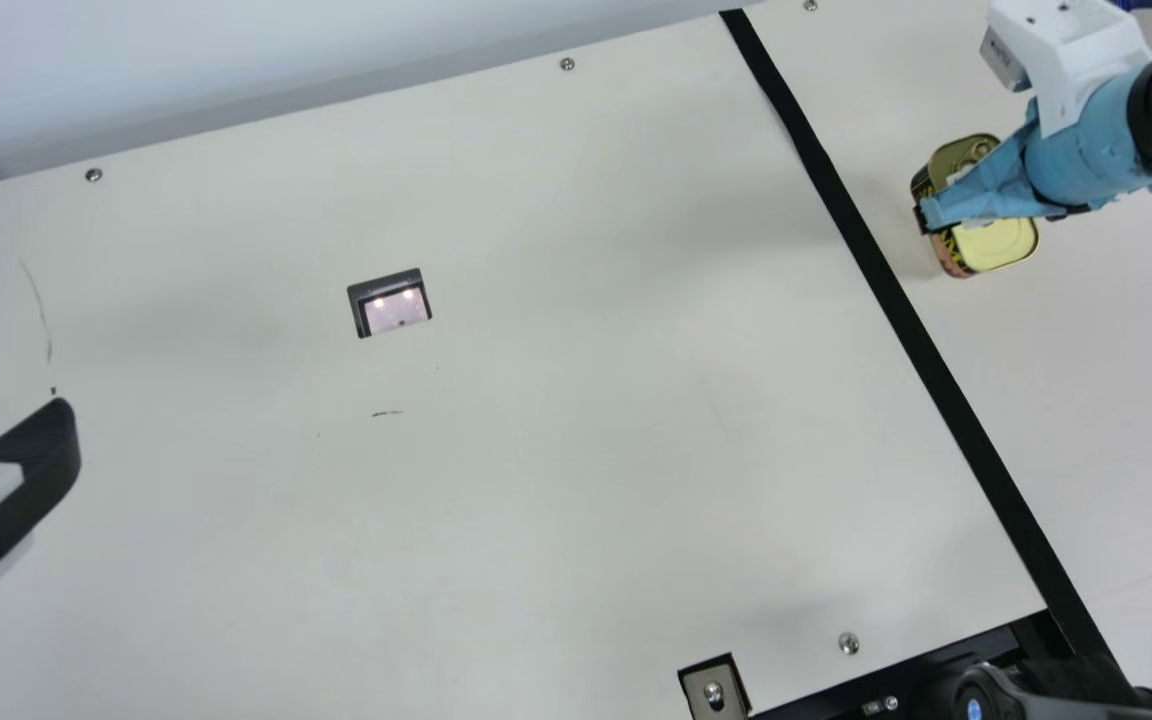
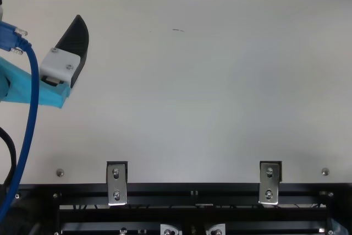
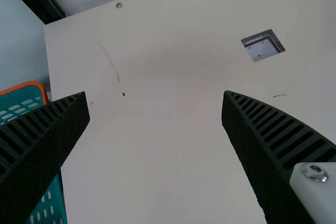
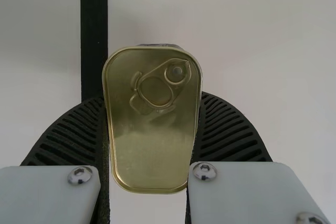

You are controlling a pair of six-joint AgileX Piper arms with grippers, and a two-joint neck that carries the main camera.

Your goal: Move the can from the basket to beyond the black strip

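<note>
right gripper (image 4: 152, 99) is closed on the can (image 4: 152, 156), its ribbed black fingers set against the long sides; left gripper (image 3: 155, 96) is spread wide, nothing held. beyond the black strip (image 1: 894, 300) the can is seen; table contact cannot be told. stiff, slick and modestly heavy, probably, it is best held by its side walls. rounded corners and a pull-ring are shown on smooth golden metal.

A gold-lidded can (image 1: 1002, 244) is beyond the black strip (image 1: 898, 290)
</note>
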